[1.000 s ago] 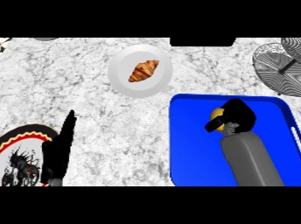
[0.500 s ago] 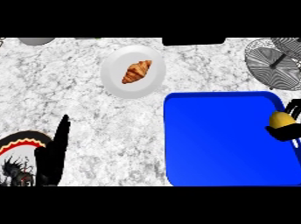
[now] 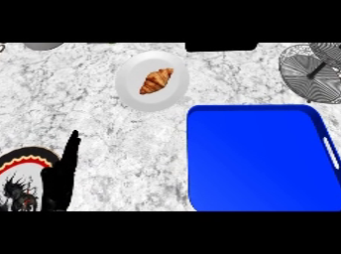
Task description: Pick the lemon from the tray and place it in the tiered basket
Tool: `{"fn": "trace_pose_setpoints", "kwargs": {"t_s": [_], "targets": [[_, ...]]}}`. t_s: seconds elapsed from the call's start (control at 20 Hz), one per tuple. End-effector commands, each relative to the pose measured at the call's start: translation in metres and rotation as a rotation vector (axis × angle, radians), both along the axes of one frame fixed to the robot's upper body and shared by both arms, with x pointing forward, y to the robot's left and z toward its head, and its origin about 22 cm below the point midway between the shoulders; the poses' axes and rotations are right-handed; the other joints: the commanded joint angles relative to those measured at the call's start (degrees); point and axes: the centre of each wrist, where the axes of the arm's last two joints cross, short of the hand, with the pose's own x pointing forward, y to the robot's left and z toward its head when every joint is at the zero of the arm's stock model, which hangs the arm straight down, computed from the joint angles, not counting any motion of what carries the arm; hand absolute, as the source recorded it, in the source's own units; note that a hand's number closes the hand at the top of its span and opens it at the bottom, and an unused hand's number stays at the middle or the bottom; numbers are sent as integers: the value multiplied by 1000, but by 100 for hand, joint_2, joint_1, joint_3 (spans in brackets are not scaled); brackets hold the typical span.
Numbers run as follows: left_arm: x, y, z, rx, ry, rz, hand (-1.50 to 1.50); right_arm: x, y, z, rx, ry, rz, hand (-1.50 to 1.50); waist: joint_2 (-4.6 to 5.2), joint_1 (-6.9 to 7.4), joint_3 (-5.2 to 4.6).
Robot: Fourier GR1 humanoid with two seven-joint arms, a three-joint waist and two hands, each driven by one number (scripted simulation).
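Blue tray (image 3: 265,158) near tiered basket (image 3: 318,74) — left hand (image 3: 64,173) upright, lower left.

The counter (image 3: 115,134) is grey-white marble, and the tray (image 3: 265,158) at right is plain blue. Far, a white plate (image 3: 133,92) bears a golden-brown croissant (image 3: 156,81); the near-left plate (image 3: 16,161) is white with a dark picture, edged red, yellow and black.

Blue tray (image 3: 265,158) rt, croissant (image 3: 156,81) on white plate (image 3: 139,97), left hand (image 3: 64,169) resting btm-left
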Motion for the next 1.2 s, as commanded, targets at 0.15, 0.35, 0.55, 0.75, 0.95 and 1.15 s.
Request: {"fn": "trace_pose_setpoints", "kwargs": {"t_s": [0.15, 0.35, 0.55, 0.75, 0.95, 1.15], "targets": [[6, 2, -10, -19, 46, -27, 0, -49, -56, 85, -56, -267, 25, 150, 60, 162, -24], [13, -4, -4, -11, 44, -25, 0, -46, -50, 123, -77, -262, 3, 150, 53, 229, -30], [16, -5, -5, -17, 62, -57, 0, -24, -45, 133, -70, -299, -24, 150, 79, 340, -29], [13, -11, -3, -5, 44, -62, 0, -6, -35, 152, -57, -282, -52, 150, 84, 386, -31], [4, -1, -11, -17, 55, -84, 0, 15, -34, 143, -43, -261, -90, 150, 118, 509, -28], [7, -22, -13, -23, 19, -88, 0, 43, -21, 135, -44, -261, -63, 150, 116, 473, -26]]}}
